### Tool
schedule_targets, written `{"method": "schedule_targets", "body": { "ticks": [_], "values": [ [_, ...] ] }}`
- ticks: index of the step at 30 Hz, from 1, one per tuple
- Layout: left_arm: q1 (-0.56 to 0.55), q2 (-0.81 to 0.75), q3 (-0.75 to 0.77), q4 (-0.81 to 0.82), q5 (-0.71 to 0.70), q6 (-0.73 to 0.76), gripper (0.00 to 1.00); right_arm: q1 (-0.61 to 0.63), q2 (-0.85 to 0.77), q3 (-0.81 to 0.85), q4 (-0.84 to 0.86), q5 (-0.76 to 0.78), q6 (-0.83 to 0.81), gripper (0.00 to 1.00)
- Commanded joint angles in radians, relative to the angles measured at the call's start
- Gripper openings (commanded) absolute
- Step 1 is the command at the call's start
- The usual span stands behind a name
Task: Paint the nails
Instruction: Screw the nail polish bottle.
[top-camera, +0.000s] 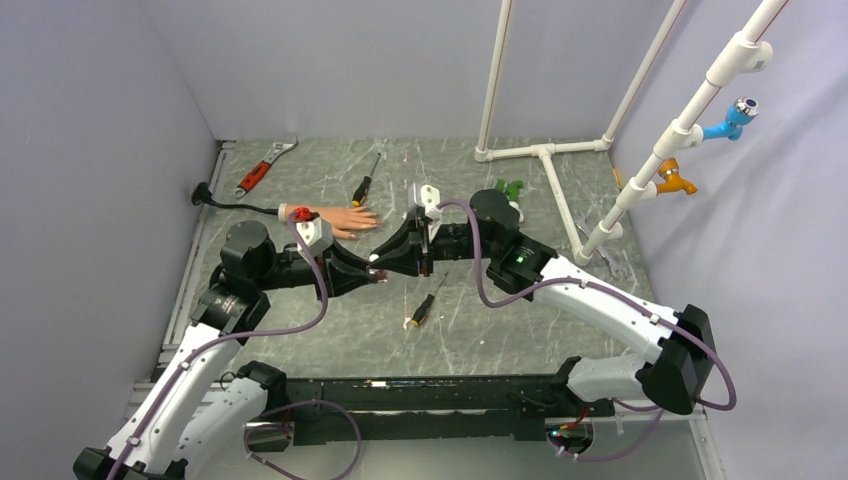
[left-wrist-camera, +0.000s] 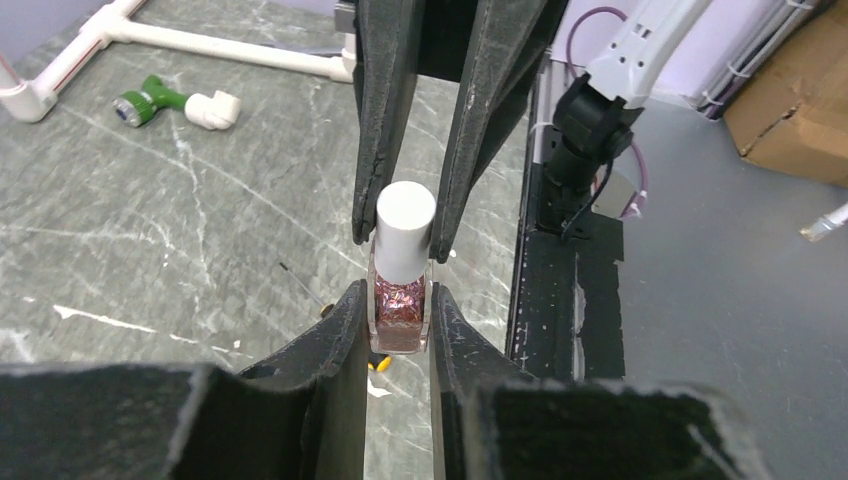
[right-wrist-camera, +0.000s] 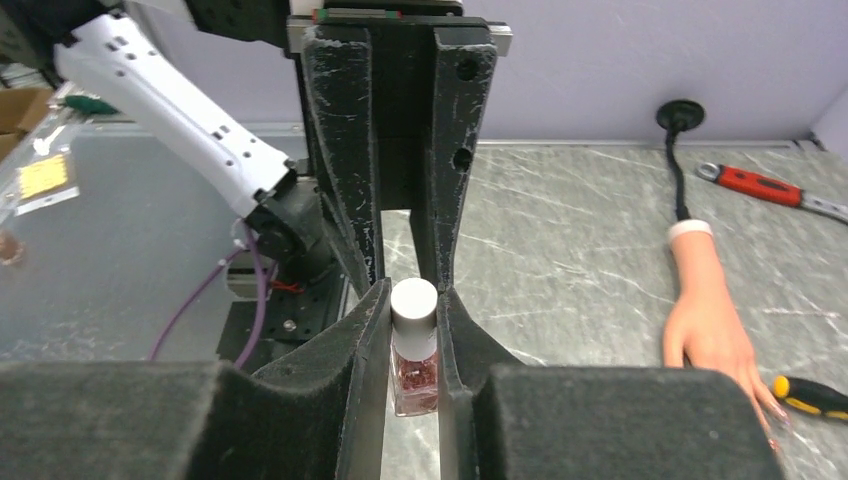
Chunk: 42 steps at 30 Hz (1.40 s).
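The nails (top-camera: 370, 222) are too small for me to read. They sit at the fingertips of the mannequin hand (right-wrist-camera: 708, 325), which lies flat on the table (top-camera: 500, 330), left of centre in the overhead view, with its fingers pointing right. Its white cuff is at the left end, next to a black cable (top-camera: 235, 205).

Just below and right of that hand, near the middle of the overhead frame, both arms meet on the polish bottle (left-wrist-camera: 400, 315). The left gripper (left-wrist-camera: 400, 300) is clamped on the glass body, which is full of coppery glitter. The right gripper (right-wrist-camera: 414, 310) comes in from the opposite side, and its pads press both sides of the white cap (left-wrist-camera: 405, 225). On the wrist feeds I read that as closed on the cap. The bottle is held well off the table.

A screwdriver (top-camera: 365, 183) with a black and yellow handle lies just above the fingers. A second screwdriver (top-camera: 422, 310) lies below the grippers. A red-handled wrench (top-camera: 262, 168) is at the upper left of the table. A green fitting (top-camera: 510, 187) sits right of centre, beside the white pipe frame (top-camera: 545, 150). On the slanted pipe at the far right I see a blue tap (top-camera: 735, 118) and an orange tap (top-camera: 672, 180).
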Motion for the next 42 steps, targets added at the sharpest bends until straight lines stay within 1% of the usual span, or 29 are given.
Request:
{"method": "schedule_targets", "body": {
  "ticks": [1,5,10,15,19,25,26,28,30,31,33,34,35,38,40,42],
  "values": [
    [0.0,-0.022,0.044,-0.002,-0.125,0.022,0.0,0.046,-0.018,0.017,-0.022,0.18,-0.047,0.0],
    [0.003,-0.034,0.042,-0.01,-0.212,0.022,0.0,0.105,-0.009,0.003,-0.008,0.386,-0.034,0.0],
    [0.013,-0.049,0.031,0.008,-0.245,0.011,0.0,0.181,-0.015,-0.045,0.054,0.596,-0.041,0.0],
    [0.02,-0.054,0.034,-0.006,-0.308,0.005,0.0,0.225,-0.03,-0.09,0.122,0.733,-0.036,0.0],
    [0.03,-0.063,0.033,-0.01,-0.36,0.0,0.0,0.255,-0.016,-0.087,0.136,0.812,-0.045,0.0],
    [0.038,-0.069,0.031,-0.006,-0.383,-0.006,0.0,0.295,0.0,-0.067,0.145,0.885,-0.049,0.0],
    [0.04,-0.068,0.03,-0.006,-0.38,-0.007,0.0,0.296,0.0,-0.06,0.14,0.885,-0.046,0.05],
    [0.041,-0.066,0.032,-0.006,-0.375,-0.007,0.0,0.304,-0.001,-0.041,0.119,0.883,-0.041,0.29],
    [0.042,-0.064,0.032,-0.006,-0.369,-0.007,0.0,0.303,-0.012,-0.033,0.11,0.875,-0.031,0.49],
    [0.042,-0.064,0.032,-0.006,-0.365,-0.006,0.0,0.304,-0.019,-0.035,0.115,0.873,-0.027,0.62],
    [0.042,-0.067,0.032,-0.007,-0.355,-0.004,0.0,0.302,-0.034,-0.036,0.119,0.862,-0.027,0.77],
    [0.042,-0.067,0.032,-0.006,-0.349,-0.003,0.0,0.304,-0.039,-0.038,0.117,0.858,-0.026,0.82],
    [0.042,-0.07,0.032,-0.006,-0.34,0.0,0.0,0.304,-0.047,-0.041,0.119,0.846,-0.026,0.84],
    [0.042,-0.082,0.027,0.002,-0.303,0.003,0.0,0.285,-0.086,-0.062,0.126,0.801,-0.055,0.9],
    [0.042,-0.087,0.025,0.009,-0.275,0.007,0.0,0.235,-0.111,-0.067,0.108,0.68,-0.072,0.9],
    [0.042,-0.088,0.024,0.017,-0.237,0.008,0.0,0.172,-0.13,-0.059,0.069,0.501,-0.083,0.88]
  ]
}}
